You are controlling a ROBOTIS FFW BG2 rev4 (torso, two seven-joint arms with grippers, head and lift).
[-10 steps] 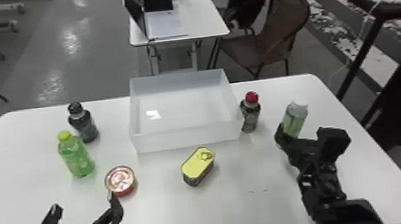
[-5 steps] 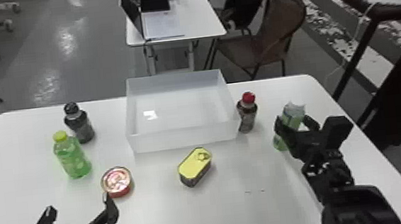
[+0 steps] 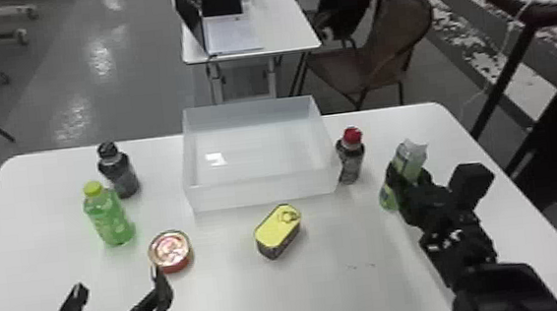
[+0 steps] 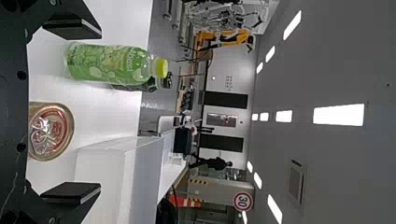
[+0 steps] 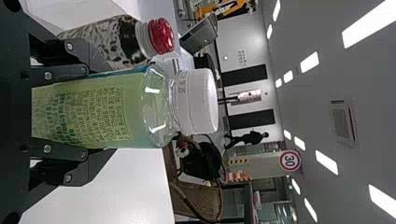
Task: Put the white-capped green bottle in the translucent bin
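Note:
In the head view, the white-capped green bottle is at the table's right, leaning somewhat, with my right gripper around its middle. The right wrist view has both fingers pressed to opposite sides of the bottle, so this gripper is shut on it; the white cap sticks out past them. Whether its base touches the table, I cannot tell. The translucent bin stands at the table's back middle. My left gripper is parked open at the front left; its fingers hold nothing in the left wrist view.
A red-capped bottle stands between the bin and the right gripper. A yellow-lidded tin lies before the bin. At left are a round red can, a yellow-capped green bottle and a dark bottle.
My right gripper has come forward around the white-capped bottle and taken hold of it. More of the bottle's lower part shows below the fingers. The left gripper has stayed open.

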